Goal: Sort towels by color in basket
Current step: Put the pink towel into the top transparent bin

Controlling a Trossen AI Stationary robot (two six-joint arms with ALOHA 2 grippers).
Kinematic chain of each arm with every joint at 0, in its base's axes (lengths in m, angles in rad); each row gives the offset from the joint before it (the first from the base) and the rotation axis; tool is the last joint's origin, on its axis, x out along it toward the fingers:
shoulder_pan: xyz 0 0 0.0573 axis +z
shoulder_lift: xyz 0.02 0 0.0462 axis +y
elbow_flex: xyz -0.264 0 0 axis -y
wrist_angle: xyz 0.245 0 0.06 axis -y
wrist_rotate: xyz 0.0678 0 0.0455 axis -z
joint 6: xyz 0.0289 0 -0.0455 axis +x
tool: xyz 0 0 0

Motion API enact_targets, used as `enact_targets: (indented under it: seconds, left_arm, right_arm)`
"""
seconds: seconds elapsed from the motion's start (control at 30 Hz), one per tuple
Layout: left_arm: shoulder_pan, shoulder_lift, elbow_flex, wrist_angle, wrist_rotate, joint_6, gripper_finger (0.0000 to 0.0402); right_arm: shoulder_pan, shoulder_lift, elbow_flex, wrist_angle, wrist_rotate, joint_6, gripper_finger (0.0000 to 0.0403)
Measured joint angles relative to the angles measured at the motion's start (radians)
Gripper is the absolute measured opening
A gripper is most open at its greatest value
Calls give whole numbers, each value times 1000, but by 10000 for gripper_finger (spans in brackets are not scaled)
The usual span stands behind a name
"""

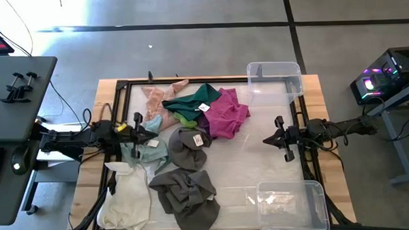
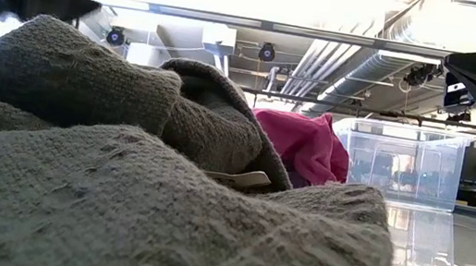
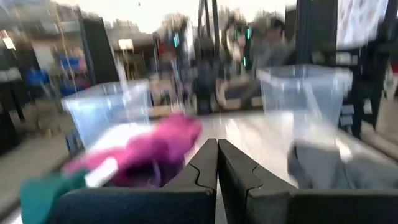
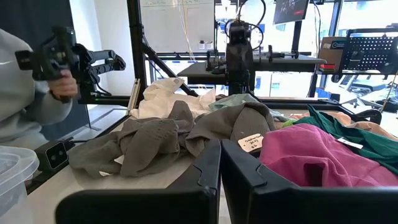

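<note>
- Across the left half of the counter (image 1: 261,164) lie the towels, crumpled in a loose heap; a peach-pink towel (image 1: 156,99) sits at the far edge, a dark green towel (image 1: 190,102) and a lime green scrap (image 1: 186,119) beside it, a magenta towel (image 1: 226,114) to their right
- nearer the front lie dark grey towels (image 1: 187,191), thick and nubbly with a looped weave, one bearing a small white tag; a pale mint towel (image 1: 148,151) and a white towel (image 1: 129,199) sit at the left
- two clear plastic bins (image 1: 275,78) (image 1: 291,204), rectangular with rounded corners, stand at the right corners
- left hand (image 1: 138,126) hangs over the heap, fingers pressed together, holding nothing
- right hand (image 1: 272,139) waits over bare counter, fingers likewise pressed together
</note>
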Motion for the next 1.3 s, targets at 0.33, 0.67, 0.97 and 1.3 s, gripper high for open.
enact_targets:
  seconds: [0.33,0.67,0.97,1.3]
  left_arm:
    - [-1,173,0,711,164,151,0]
    - [21,764,145,915,-177,197,0]
    - [110,1116,369,721,-319,38,6]
    - [123,1279,501,619,-209,-83,122]
  right_arm:
    - [0,0,0,0,0,0,5]
    - [0,0,0,0,0,0,5]
    - [0,0,0,0,0,0,5]
    - [0,0,0,0,0,0,5]
